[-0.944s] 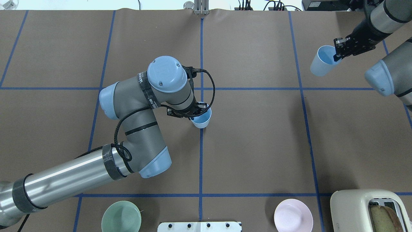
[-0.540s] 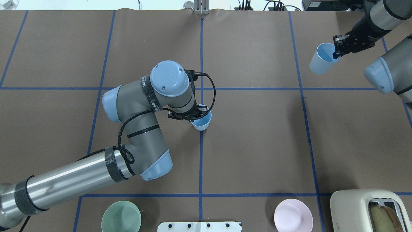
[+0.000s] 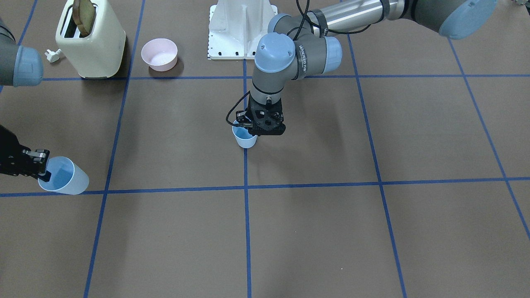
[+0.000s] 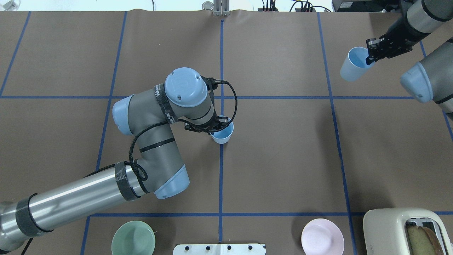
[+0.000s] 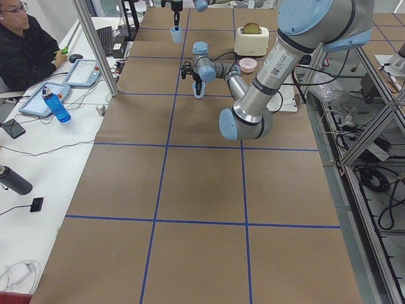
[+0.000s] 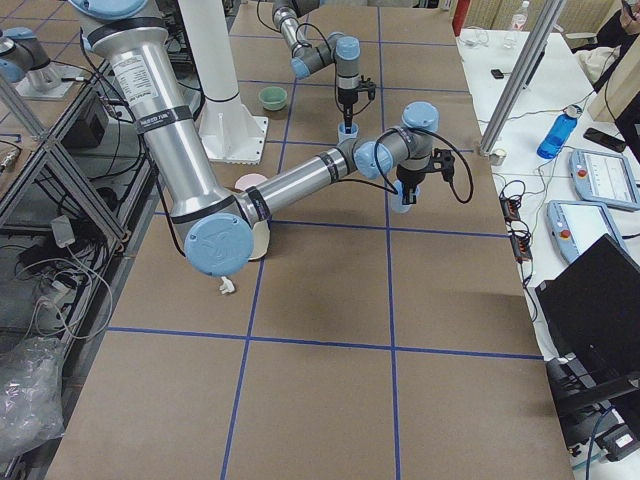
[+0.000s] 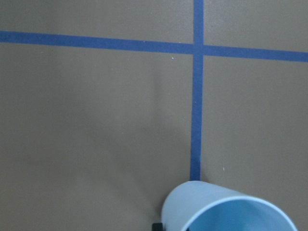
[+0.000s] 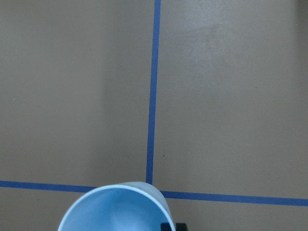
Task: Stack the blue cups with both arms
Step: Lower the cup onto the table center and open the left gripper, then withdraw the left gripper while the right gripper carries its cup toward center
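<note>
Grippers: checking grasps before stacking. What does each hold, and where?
Left gripper: letting go of the central blue cup, on the table. Right gripper: other blue cup, by its rim.

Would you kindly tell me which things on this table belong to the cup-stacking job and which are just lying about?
Part of the job:
- middle cup, being let go by the left tool
- far cup, held tilted by the right tool

Just lying about:
- green bowl
- pink bowl
- toaster with bread in it
- small white plug
</note>
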`<state>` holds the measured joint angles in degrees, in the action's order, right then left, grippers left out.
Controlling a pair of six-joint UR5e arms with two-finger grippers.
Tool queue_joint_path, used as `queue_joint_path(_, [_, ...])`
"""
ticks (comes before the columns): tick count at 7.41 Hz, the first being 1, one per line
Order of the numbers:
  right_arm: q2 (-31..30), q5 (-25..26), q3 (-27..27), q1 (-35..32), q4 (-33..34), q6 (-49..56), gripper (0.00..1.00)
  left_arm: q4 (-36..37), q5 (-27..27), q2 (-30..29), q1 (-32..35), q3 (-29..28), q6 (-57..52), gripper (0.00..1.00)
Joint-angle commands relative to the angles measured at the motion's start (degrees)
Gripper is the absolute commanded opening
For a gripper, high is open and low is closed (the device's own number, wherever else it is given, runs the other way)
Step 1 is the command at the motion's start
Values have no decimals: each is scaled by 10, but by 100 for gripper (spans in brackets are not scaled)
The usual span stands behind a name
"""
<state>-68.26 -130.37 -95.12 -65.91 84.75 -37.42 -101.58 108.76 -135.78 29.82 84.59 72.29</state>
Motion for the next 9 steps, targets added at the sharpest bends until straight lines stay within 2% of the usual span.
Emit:
queue_joint_path(1, [17, -3, -11, -2, 28, -6, 0, 2, 4, 2, 10, 31, -28, 98])
queue_joint_path(2, [43, -3, -28, -1, 76, -12, 0, 18, 13, 23, 28, 69, -43, 98])
queue_joint_path(4, [73, 2, -52, 30, 99, -93, 0, 47, 102, 89, 109, 150, -116, 98])
queue_joint_path(5, [85, 12, -66, 62, 97, -154, 0, 56, 136, 111, 156, 166, -167, 98])
queue_joint_path(9, [139, 119, -88, 199, 96, -315, 0, 51, 232, 190, 314, 175, -323, 98])
